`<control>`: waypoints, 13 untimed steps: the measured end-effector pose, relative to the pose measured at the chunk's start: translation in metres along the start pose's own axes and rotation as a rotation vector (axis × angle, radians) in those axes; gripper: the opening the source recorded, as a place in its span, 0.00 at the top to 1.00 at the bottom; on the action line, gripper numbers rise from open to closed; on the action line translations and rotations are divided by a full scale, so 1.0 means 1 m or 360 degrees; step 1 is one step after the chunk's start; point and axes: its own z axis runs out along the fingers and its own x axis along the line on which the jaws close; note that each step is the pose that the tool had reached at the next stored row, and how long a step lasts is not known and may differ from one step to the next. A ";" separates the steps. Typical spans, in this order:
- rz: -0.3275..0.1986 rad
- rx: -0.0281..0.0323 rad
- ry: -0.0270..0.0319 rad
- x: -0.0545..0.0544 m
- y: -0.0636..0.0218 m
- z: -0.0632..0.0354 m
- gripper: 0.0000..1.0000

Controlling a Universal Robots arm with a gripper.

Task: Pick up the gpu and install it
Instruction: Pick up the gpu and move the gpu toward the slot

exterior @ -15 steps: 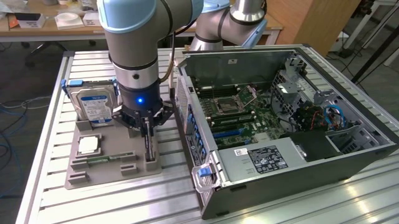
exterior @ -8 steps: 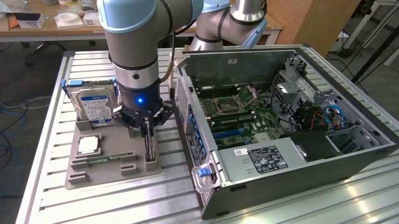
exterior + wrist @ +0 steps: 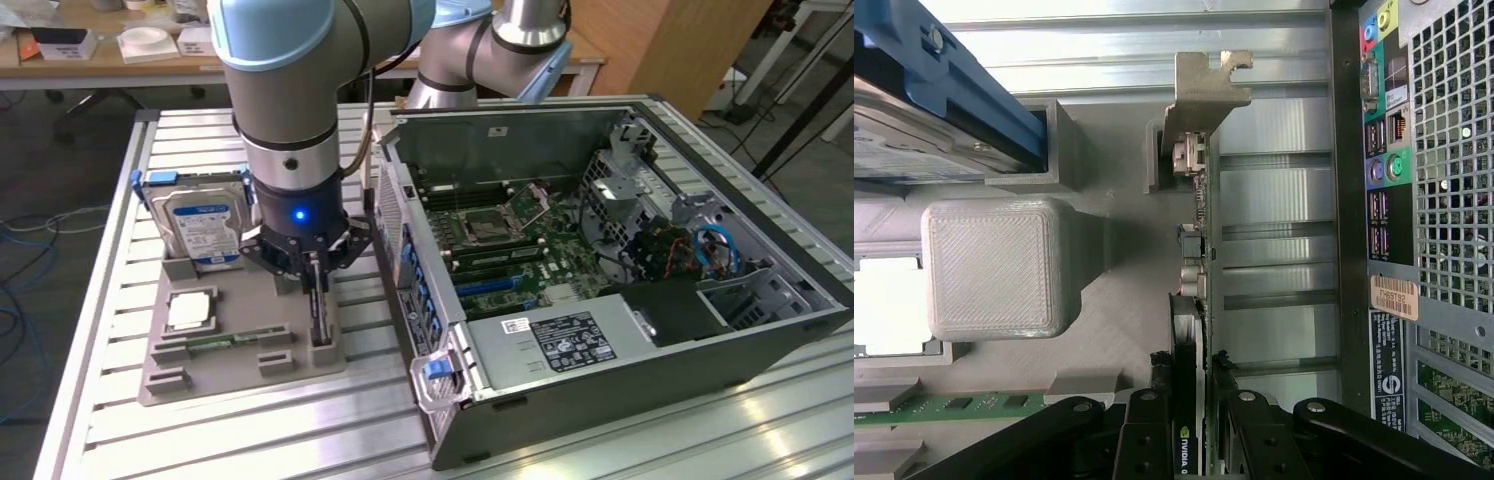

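While gpu point(image 3: 1190, 320) stands in grey tray point(image 3: 240, 375) slot, hand point(image 3: 315, 270) clamped on it, hard drive point(image 3: 200, 230) alongside.

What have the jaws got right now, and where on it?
The gpu, pinched across its top edge, well back from the bracket; it stands on edge in the tray.

In the wrist view the gpu point(image 3: 1196, 270) runs off the picture's edge at the tool point(image 3: 1190, 400); the hard drive point(image 3: 914, 130) and memory stick point(image 3: 954, 407) are cropped too.

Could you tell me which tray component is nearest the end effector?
The gpu, on edge at the end effector; the hard drive and memory stick sit apart.
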 end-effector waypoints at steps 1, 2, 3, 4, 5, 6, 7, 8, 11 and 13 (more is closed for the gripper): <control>0.0000 0.00000 0.00000 0.000 0.0000 0.0000 0.74; 0.0000 -0.00001 0.00000 0.000 0.0000 0.0000 0.74; 0.0000 0.00000 0.00000 0.000 0.0000 0.0000 0.74; 0.0000 -0.00001 -0.00002 0.000 0.0000 0.0000 0.74; 0.0000 -0.00004 -0.00005 0.000 0.0001 -0.0005 0.74; 0.0000 -0.00004 -0.00005 0.000 0.0001 -0.0016 0.74; 0.0000 -0.00002 -0.00003 0.000 0.0001 -0.0032 0.74; 0.0000 0.00000 -0.00001 0.000 0.0002 -0.0050 0.74; 0.0000 0.00000 0.00000 0.000 0.0004 -0.0110 0.74; 0.0000 -0.00001 -0.00001 0.000 0.0005 -0.0158 0.74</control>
